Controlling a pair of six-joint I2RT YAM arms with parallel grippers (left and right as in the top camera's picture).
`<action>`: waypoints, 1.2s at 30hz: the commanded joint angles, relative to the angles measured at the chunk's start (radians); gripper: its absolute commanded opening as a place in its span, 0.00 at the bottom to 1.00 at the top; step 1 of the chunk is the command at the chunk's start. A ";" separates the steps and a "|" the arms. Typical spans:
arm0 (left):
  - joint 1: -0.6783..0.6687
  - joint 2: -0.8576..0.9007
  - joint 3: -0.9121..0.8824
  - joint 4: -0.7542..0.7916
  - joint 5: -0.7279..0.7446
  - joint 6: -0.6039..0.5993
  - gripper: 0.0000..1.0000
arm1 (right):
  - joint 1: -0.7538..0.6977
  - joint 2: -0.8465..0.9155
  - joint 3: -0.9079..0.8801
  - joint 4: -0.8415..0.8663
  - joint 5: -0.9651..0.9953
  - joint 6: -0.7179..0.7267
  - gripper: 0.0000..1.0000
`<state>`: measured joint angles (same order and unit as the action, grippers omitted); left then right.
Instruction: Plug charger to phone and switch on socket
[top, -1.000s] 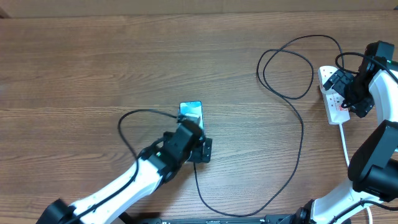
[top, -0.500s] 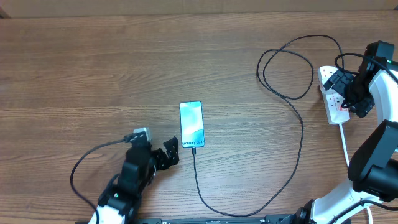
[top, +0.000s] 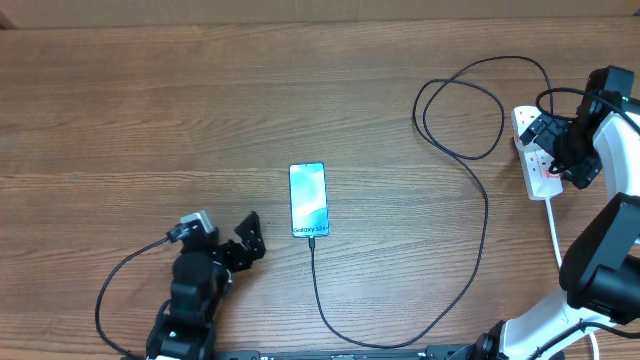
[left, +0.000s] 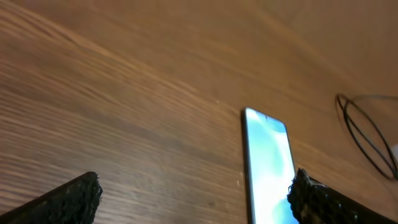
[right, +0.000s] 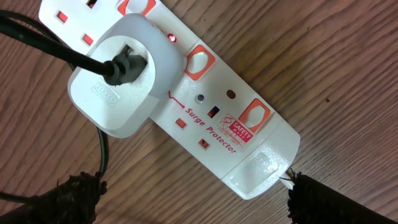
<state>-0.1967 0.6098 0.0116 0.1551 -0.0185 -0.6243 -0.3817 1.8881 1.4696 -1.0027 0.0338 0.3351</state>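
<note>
Left end effector (top: 245, 240) withdrawn from phone (top: 308, 199), jaws spread, charger (top: 487, 225) connected

Even, soft overhead light on brown wood-grain tabletop (top: 200, 100); faint shadows only. Left wrist view warm, dim, blurry thru-out; slim lit light-blue phone screen (left: 268, 162) blown out w/ glare. Right wrist view bright, sharp on white plastic power strip (right: 211, 118); btm corners soft.

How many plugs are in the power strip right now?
1: a white adapter in the power strip, black charger cable attached. The strip's far end is cropped, so more may be hidden.
</note>
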 joint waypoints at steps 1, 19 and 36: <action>0.057 -0.080 -0.007 -0.047 0.005 0.068 1.00 | 0.001 -0.014 0.001 0.006 0.006 -0.011 1.00; 0.201 -0.517 -0.007 -0.237 0.027 0.502 1.00 | 0.001 -0.014 0.001 0.006 0.006 -0.011 1.00; 0.204 -0.607 -0.007 -0.237 0.017 0.695 0.99 | 0.001 -0.014 0.001 0.006 0.007 -0.011 1.00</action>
<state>-0.0036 0.0151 0.0082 -0.0792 -0.0040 0.0341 -0.3817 1.8881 1.4696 -1.0027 0.0338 0.3321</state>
